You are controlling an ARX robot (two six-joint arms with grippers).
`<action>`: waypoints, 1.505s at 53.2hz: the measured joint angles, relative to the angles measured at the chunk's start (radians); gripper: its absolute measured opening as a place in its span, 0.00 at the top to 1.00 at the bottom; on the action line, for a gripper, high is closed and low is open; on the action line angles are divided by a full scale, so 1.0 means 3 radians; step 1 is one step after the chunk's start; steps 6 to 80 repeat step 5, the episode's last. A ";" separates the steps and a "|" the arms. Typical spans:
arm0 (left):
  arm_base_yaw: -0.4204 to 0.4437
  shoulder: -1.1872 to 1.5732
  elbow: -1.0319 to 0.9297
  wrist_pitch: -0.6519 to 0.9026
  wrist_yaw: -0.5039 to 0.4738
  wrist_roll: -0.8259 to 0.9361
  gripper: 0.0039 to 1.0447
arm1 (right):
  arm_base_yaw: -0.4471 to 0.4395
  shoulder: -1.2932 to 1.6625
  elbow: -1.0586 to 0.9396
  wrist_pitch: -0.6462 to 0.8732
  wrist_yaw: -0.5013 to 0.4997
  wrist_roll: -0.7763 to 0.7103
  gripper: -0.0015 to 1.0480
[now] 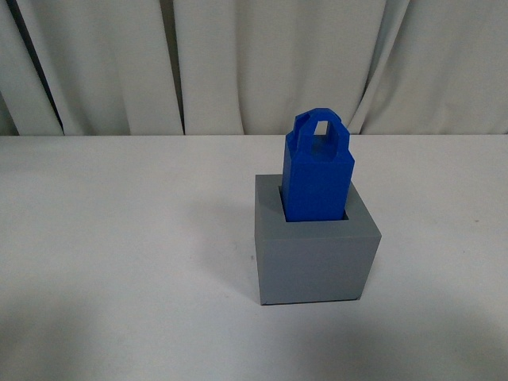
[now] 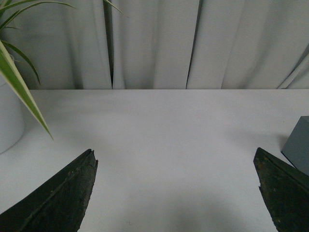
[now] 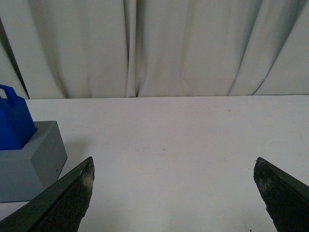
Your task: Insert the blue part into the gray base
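Observation:
The blue part (image 1: 317,178) stands upright in the square recess of the gray base (image 1: 316,258), its loop handle on top, in the middle of the white table in the front view. Neither arm shows in the front view. My left gripper (image 2: 175,159) is open and empty over bare table; a corner of the gray base (image 2: 298,145) shows beside one finger. My right gripper (image 3: 174,166) is open and empty; the blue part (image 3: 14,121) in the gray base (image 3: 29,162) shows off to one side, apart from the fingers.
A white table (image 1: 119,262) runs back to a pale curtain (image 1: 238,63). In the left wrist view a white pot (image 2: 9,121) with long green leaves (image 2: 19,82) stands near the table's far side.

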 joint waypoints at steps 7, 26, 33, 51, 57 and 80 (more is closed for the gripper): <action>0.0000 0.0000 0.0000 0.0000 0.0000 0.0001 0.06 | 0.0000 0.0000 0.0000 0.0000 0.0000 0.0000 0.07; 0.0000 0.0000 0.0000 0.0000 0.0000 0.0001 0.06 | 0.0000 0.0000 0.0000 0.0000 0.0000 0.0000 0.07; 0.0000 0.0000 0.0000 0.0000 0.0000 0.0001 0.06 | 0.0000 0.0000 0.0000 0.0000 0.0000 0.0000 0.07; 0.0000 0.0000 0.0000 0.0000 0.0000 0.0001 0.06 | 0.0000 0.0000 0.0000 0.0000 0.0000 0.0000 0.07; 0.0000 0.0000 0.0000 0.0000 0.0000 0.0001 0.06 | 0.0000 0.0000 0.0000 0.0000 0.0000 0.0000 0.07; 0.0000 0.0000 0.0000 0.0000 0.0000 0.0001 0.06 | 0.0000 0.0000 0.0000 0.0000 0.0000 0.0000 0.07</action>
